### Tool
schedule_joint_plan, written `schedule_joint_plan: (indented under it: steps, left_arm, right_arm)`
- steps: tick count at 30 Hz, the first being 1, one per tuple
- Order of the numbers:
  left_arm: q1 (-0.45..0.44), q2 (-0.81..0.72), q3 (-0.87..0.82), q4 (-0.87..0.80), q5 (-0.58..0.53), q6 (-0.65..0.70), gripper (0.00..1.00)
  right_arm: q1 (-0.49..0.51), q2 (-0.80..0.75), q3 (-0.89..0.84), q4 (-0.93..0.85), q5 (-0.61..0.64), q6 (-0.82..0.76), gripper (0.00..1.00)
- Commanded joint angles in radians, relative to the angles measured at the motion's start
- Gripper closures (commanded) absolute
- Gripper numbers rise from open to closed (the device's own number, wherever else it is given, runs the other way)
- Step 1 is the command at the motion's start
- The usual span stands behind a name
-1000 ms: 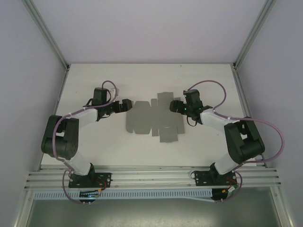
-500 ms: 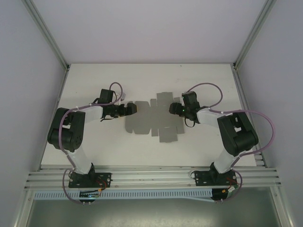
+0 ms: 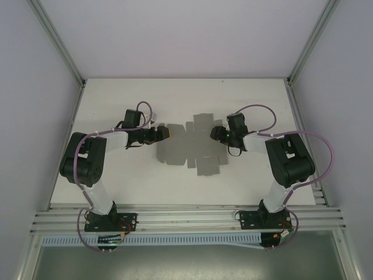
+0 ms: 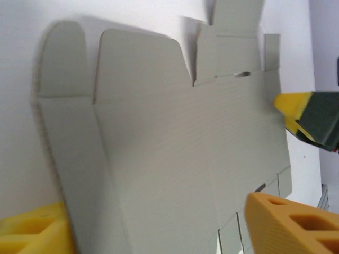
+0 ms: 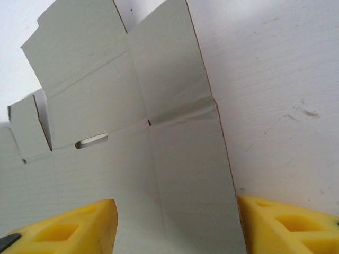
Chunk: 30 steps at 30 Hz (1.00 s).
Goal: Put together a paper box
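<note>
the tabletop (image 3: 134,184) carries the box (image 3: 186,150), not yet folded: a flat grey die-cut sheet lying about midway between the left and right edges and between the near and far edges. its long axis runs left to right, so one short end faces each arm. the left arm (image 3: 87,163) reaches to the sheet's left end and the right arm (image 3: 288,160) to its right end, each toward the far corner on its side; neither looks nearer.

the left jaws are wide open and hold nothing. their fingers (image 4: 32,233) sit low at either side in the left wrist view, and the sheet stretches straight ahead between them. the right jaws are also spread wide and empty. their fingers (image 5: 74,230) straddle the sheet's side edge, with a small slot (image 5: 91,141) just ahead. from above it is hard to tell whether any fingertip touches the card. my guess is that the next move is to lift a flap at one end.
</note>
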Motion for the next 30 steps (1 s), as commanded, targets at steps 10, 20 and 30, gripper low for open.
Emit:
schedule_joint_plan:
  steps: [10,20,30]
  left_arm:
    - [-0.019,-0.005,0.039,0.017,0.058,-0.013,1.00]
    - [-0.019,-0.111,0.054,0.148,0.152,-0.065,1.00]
    - [-0.018,-0.243,0.054,0.201,0.249,-0.118,1.00]
  right_arm:
    - [0.003,0.100,-0.048,0.099,-0.071,0.030,0.41]
    - [-0.103,-0.101,-0.184,0.265,-0.301,-0.016,0.38]
    - [-0.195,-0.383,-0.308,0.221,-0.437,-0.069,0.38]
